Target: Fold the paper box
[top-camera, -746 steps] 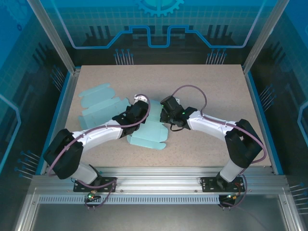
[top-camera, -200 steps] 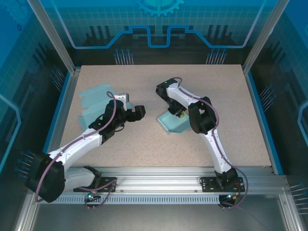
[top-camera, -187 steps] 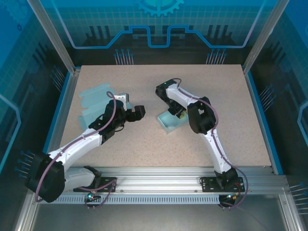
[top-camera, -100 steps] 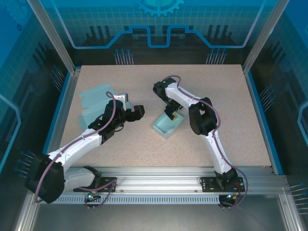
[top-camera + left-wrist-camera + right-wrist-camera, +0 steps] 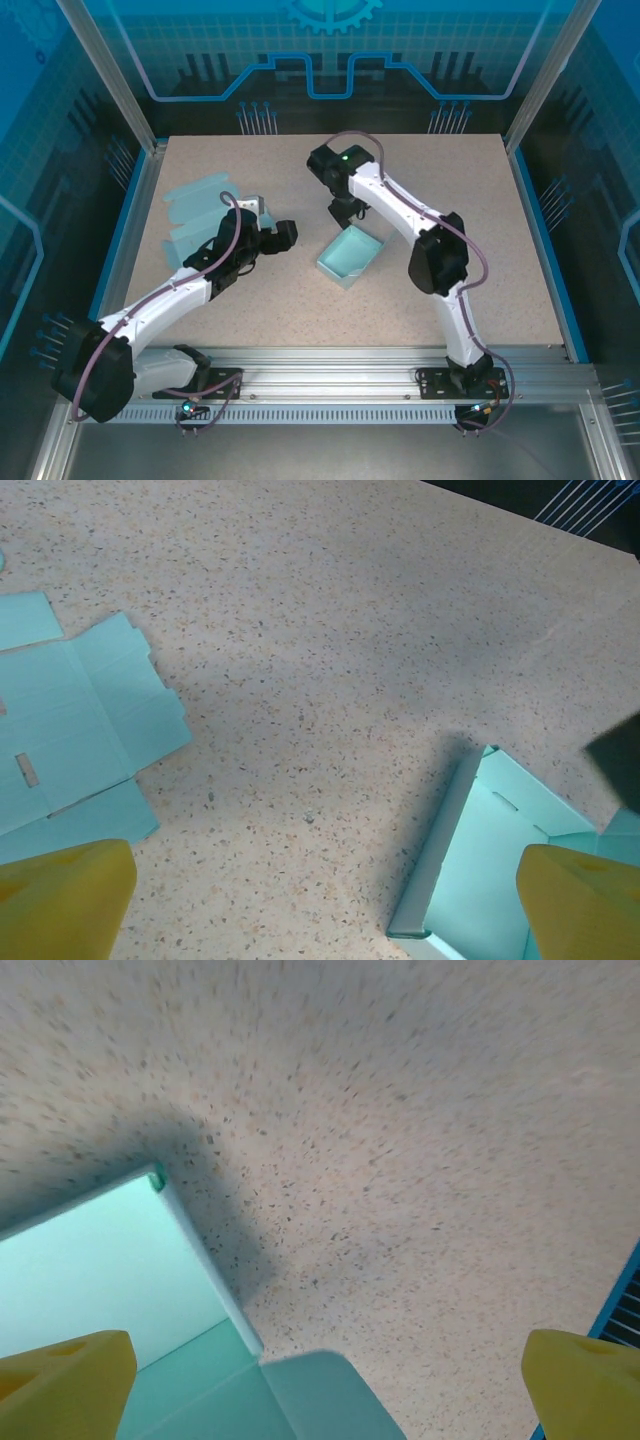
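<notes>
Just on the base-ward side of the right gripper lay the paper box, open-topped on the table, its long axis slanting near-left to far-right. Right gripper: fingers apart, empty, the nearer. Left gripper: fingers apart, empty, farther off leftward.

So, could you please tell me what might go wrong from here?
1. The right pincer hangs open just beyond the folded box; a low move toward it could clip a wall and shove the box.
2. Nothing grips the box, so its tucked flaps may spring loose.
3. The left pincer, open, hovers beside the flat sheets; a low sweep could drag them.
</notes>
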Available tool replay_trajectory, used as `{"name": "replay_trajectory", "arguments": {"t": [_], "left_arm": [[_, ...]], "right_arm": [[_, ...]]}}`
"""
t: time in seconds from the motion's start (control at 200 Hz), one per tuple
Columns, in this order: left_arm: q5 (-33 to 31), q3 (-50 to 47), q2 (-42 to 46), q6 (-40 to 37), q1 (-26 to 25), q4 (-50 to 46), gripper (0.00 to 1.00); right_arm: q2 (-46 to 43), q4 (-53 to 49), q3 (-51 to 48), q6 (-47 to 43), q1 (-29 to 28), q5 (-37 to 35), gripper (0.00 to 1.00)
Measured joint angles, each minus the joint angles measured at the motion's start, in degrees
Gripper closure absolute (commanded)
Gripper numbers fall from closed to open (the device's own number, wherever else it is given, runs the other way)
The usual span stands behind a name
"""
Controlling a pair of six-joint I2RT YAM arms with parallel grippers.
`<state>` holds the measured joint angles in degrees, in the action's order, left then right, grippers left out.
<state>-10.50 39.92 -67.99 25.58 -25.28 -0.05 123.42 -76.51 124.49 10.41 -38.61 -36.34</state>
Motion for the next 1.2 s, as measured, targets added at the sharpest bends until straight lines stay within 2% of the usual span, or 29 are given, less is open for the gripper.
{"name": "replay_trajectory", "arguments": {"t": [0.13, 0.32, 0.485, 0.64, 0.77, 0.875, 0.951, 1.061, 1.201], "left_arm": [[-1.3, 0.0, -1.5, -0.2, 0.0, -0.4, 0.01], [-3.7, 1.2, -8.5, -3.3, 0.0, -1.7, 0.02], [-7.3, 4.5, -17.7, -7.2, -2.0, -2.2, 0.04], [-10.3, 8.7, -25.2, -10.3, -5.4, -2.1, 0.08], [-11.4, 11.6, -29.2, -11.8, -6.0, -2.0, 0.11], [-11.9, 13.0, -30.8, -12.5, -6.2, -2.1, 0.12], [-12.3, 13.2, -31.8, -12.7, -6.8, -2.1, 0.12], [-12.2, 13.2, -32.6, -12.7, -8.5, -2.8, 0.14], [-12.2, 13.0, -32.6, -12.4, -10.4, -2.7, 0.16]], "right_arm": [[-9.9, 3.5, -5.2, 3.3, -4.1, -4.1, 0.00], [-24.4, 4.6, -19.3, 13.3, -11.0, -13.2, 0.00], [-35.5, 5.1, -35.0, 23.9, -12.0, -17.8, 0.00], [-47.6, 8.0, -48.0, 30.9, -11.7, -18.0, 0.00], [-60.3, 13.4, -58.1, 34.5, -8.3, -14.1, 0.00], [-68.0, 16.9, -65.7, 36.2, -2.0, -9.3, 0.00], [-71.8, 21.7, -72.5, 36.4, 3.0, -2.9, 0.00], [-73.3, 28.7, -81.6, 36.6, 8.9, 7.9, 0.02], [-67.8, 38.6, -87.7, 36.5, 13.6, 20.7, 0.06]]}}
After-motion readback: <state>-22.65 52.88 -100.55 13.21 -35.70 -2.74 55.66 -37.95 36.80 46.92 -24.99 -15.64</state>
